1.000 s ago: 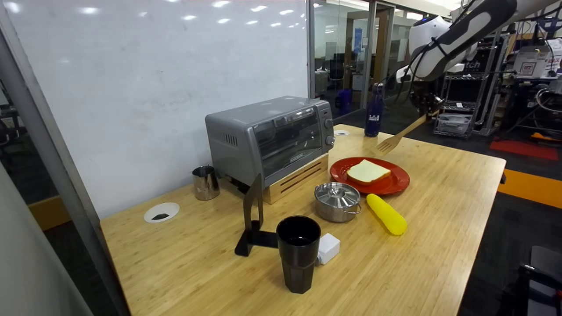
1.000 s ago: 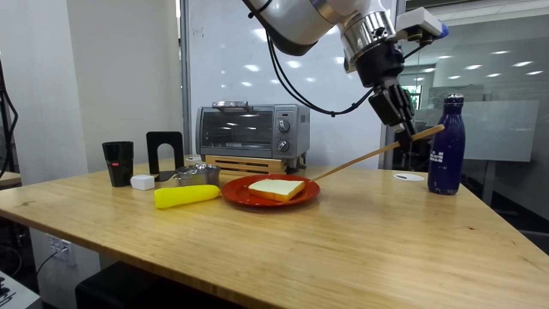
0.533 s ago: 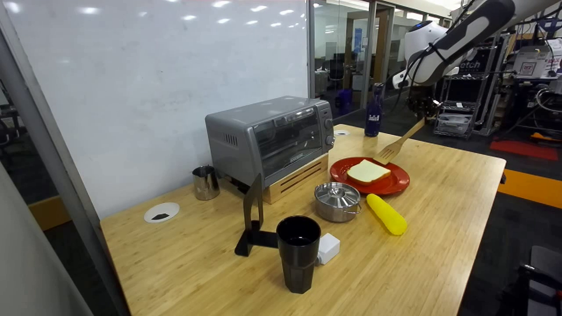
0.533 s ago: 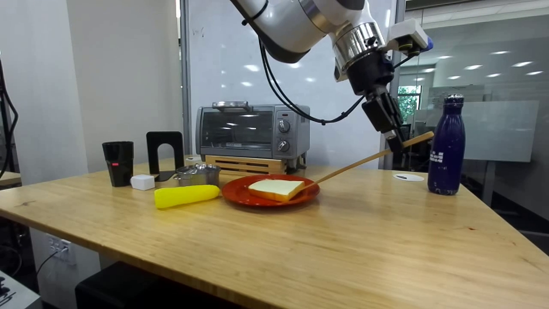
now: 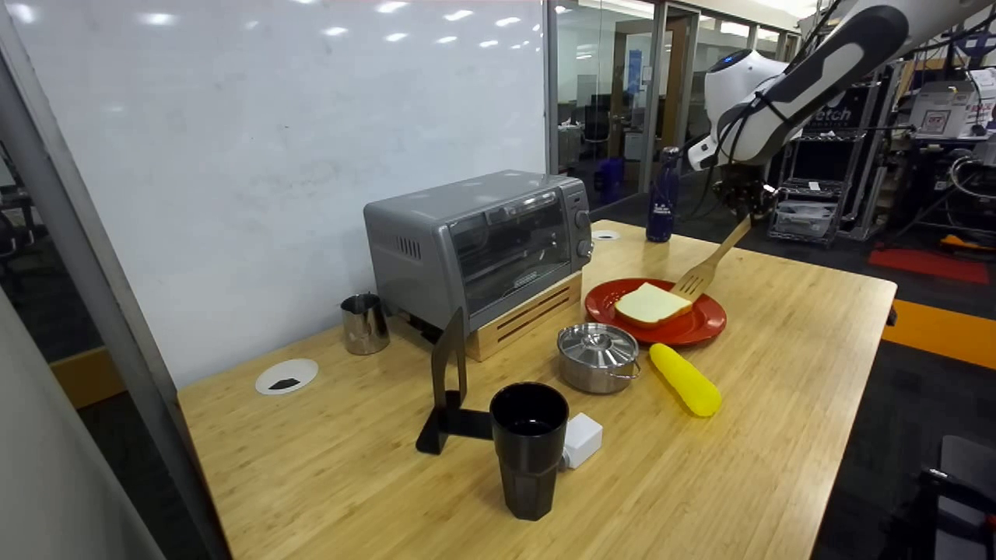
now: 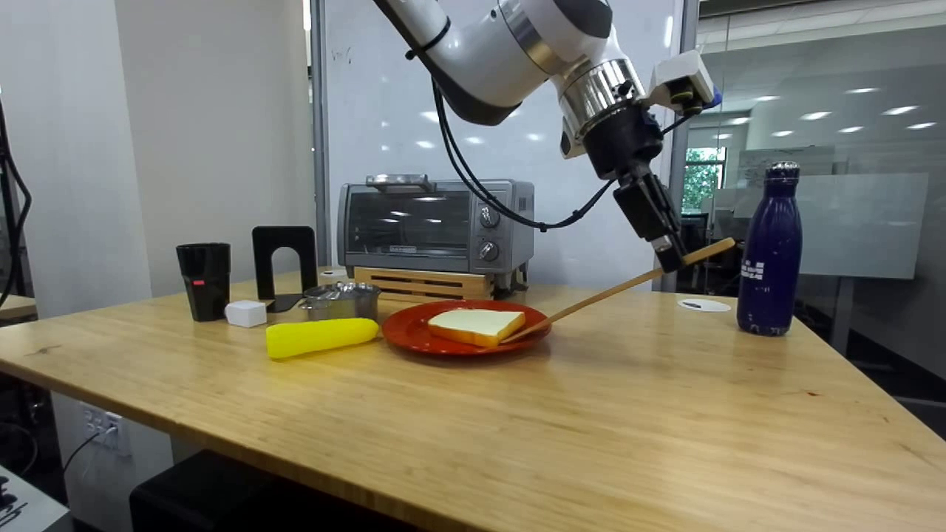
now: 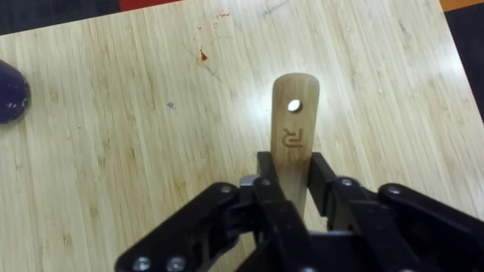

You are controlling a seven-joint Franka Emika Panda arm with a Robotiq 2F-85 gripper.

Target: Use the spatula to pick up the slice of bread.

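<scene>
One pincer (image 7: 290, 156) | grasping spatula (image 7: 292, 144) handle | narrowly parted, touching both edges

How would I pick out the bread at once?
Find the big grey oven, then the round red plate in front of it. The bread lies on that plate. It is squarish and cream with a tan crust, unlike the round red plate and the long brown spatula.

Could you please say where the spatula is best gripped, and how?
I'd suggest high on the handle, from above, as the pincer has it now, pressing both long edges: it is slim and slants up from the plate, leaving the blade free.
</scene>
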